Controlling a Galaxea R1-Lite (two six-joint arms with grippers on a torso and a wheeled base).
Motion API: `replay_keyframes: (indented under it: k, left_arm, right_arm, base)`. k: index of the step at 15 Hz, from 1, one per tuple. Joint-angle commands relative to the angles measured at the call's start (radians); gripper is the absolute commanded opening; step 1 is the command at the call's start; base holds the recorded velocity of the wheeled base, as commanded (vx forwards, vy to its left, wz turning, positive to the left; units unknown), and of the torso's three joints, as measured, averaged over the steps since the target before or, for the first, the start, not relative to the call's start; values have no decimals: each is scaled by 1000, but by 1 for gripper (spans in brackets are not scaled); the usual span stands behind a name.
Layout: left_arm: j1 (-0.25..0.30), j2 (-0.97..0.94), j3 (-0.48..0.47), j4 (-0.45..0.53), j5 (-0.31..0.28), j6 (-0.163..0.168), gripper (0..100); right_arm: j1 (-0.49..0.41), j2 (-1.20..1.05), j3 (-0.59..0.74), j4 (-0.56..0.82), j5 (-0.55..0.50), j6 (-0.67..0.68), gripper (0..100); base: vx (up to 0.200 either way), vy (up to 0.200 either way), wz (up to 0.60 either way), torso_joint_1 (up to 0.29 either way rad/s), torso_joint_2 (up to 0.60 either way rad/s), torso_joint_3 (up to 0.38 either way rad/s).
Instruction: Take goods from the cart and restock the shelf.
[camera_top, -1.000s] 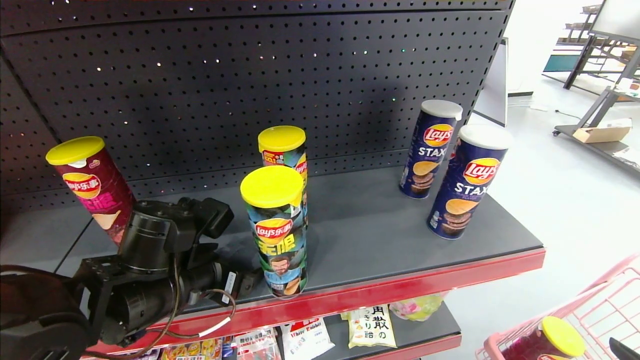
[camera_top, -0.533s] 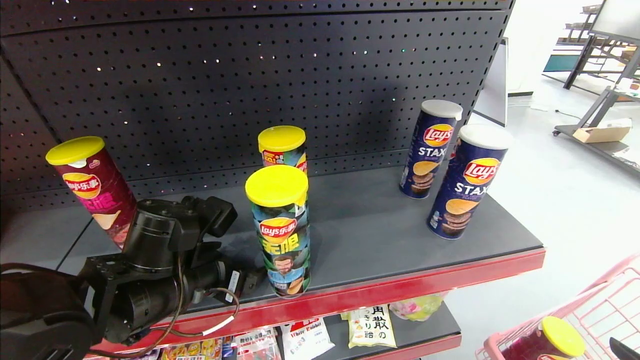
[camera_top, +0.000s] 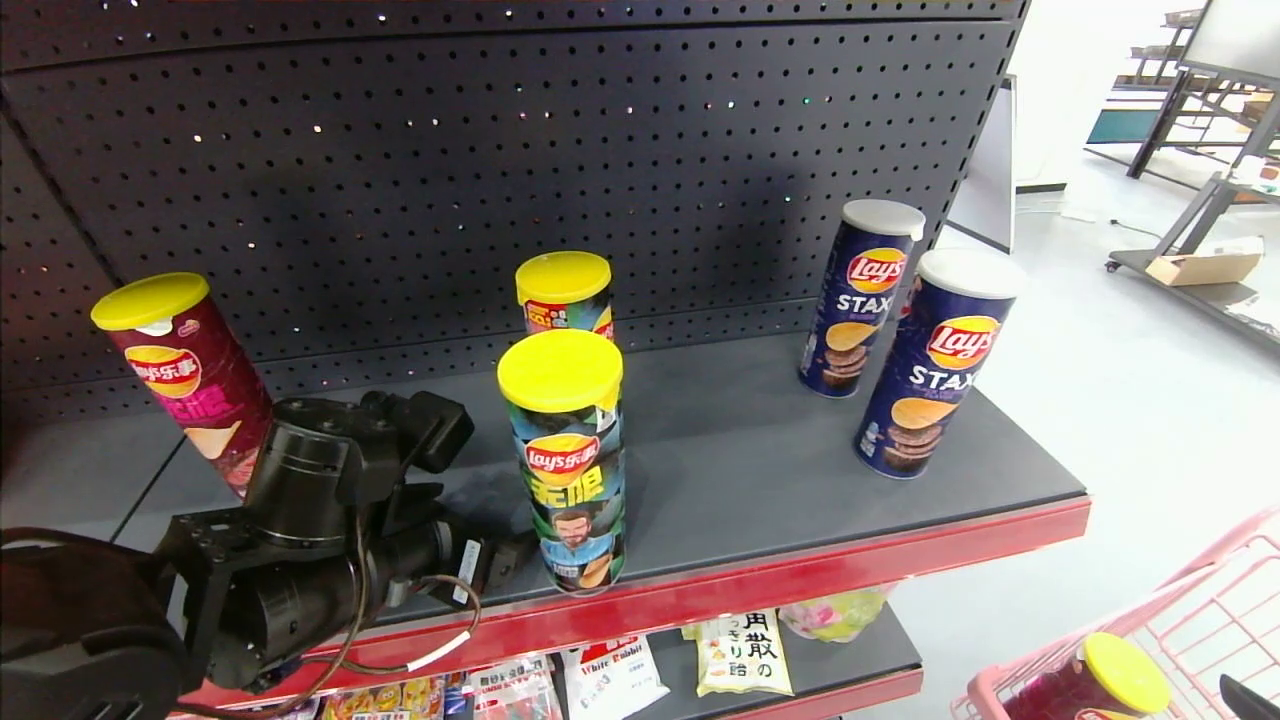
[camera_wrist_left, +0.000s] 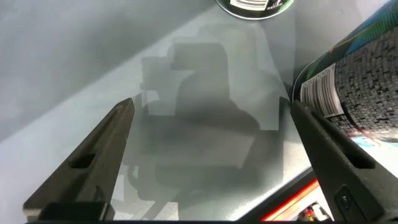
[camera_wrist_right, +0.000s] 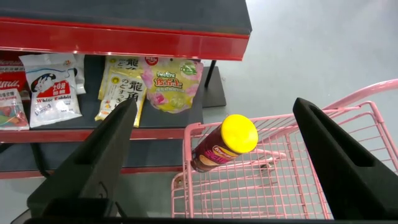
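Observation:
A green-and-blue chips can (camera_top: 565, 460) with a yellow lid stands at the front of the dark shelf (camera_top: 780, 450). My left gripper (camera_wrist_left: 208, 109) is low over the shelf just left of it. It is open and holds nothing, and the can (camera_wrist_left: 354, 93) stands right by the outer side of one finger. My right gripper (camera_wrist_right: 214, 106) hangs open above the pink cart (camera_wrist_right: 373, 93). A maroon can (camera_wrist_right: 224, 143) with a yellow lid lies in the cart. In the head view that can (camera_top: 1100, 680) is at the lower right.
On the shelf also stand a maroon can (camera_top: 185, 370) at the left, a second green can (camera_top: 565, 290) behind the front one, and two dark blue cans (camera_top: 860, 300) (camera_top: 935, 370) at the right. Snack bags (camera_wrist_right: 149, 81) fill the lower shelf.
The front green can's top has shifted a little to the right, so it stands more upright. My left arm has barely moved.

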Motion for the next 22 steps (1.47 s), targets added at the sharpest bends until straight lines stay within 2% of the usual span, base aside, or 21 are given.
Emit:
replay_keyframes:
  k: [1, 2, 3, 5, 6, 7, 8, 9, 10, 11, 12, 13, 14, 17, 22]
  left_arm:
    - [8, -45, 10, 2, 24, -29, 100]
    - [49, -127, 47, 3, 38, -41, 100]
    - [85, -196, 76, 3, 38, -31, 100]
    - [157, -427, 145, 56, 36, 23, 100]
    - [192, -552, 158, 138, 36, 65, 100]
    - [221, -644, 151, 232, 36, 89, 100]
    - [263, -868, 84, 574, 27, 115, 100]
    - [264, -983, 16, 812, 19, 112, 100]
    - [264, -1085, -57, 1034, 6, 109, 100]
    - [266, -1150, -89, 1137, 1, 107, 100]
    - [267, -1170, -89, 1140, 4, 95, 100]
    - [266, -1171, -89, 1139, 12, 42, 100]
    - [267, -1170, -91, 1137, 12, 31, 100]
    - [266, -1170, -82, 1103, 9, 25, 100]
    - [266, -1176, -79, 1103, 12, 25, 100]
  right_arm:
    - [0, -6, 4, -1, 0, -1, 100]
    - [0, -6, -1, -1, 0, -4, 100]
    - [0, 0, -10, -2, -1, -1, 100]
    - [-21, 0, -16, -1, -20, -4, 100]
    - [-21, -3, -4, -1, -18, -4, 100]
    - [-21, -2, -1, 1, -20, -4, 100]
    - [-26, 11, -10, 4, -26, -4, 100]
    - [-27, 29, -19, 1, -27, -3, 100]
    - [-27, 48, -36, 1, -26, -4, 100]
    - [-27, 75, -41, -1, -26, -4, 100]
    - [-26, 84, -47, -2, -24, -6, 100]
    - [-26, 86, -54, -2, -24, -6, 100]
    - [-26, 86, -54, -2, -24, -6, 100]
    - [-46, 77, -47, 1, -27, -6, 100]
    - [-46, 77, -42, 8, -27, -24, 100]
  base:
    - [0, 0, 0, 0, 0, 0]
    - [0, 0, 0, 0, 0, 0]
    - [0, 0, 0, 0, 0, 0]
    - [0, 0, 0, 0, 0, 0]
    - [0, 0, 0, 0, 0, 0]
    - [0, 0, 0, 0, 0, 0]
    - [0, 0, 0, 0, 0, 0]
    - [0, 0, 0, 0, 0, 0]
    - [0, 0, 0, 0, 0, 0]
    - [0, 0, 0, 0, 0, 0]
    - [0, 0, 0, 0, 0, 0]
    - [0, 0, 0, 0, 0, 0]
    - [0, 0, 0, 0, 0, 0]
    - [0, 0, 0, 0, 0, 0]
    - [-40, 0, 0, 0, 0, 0]
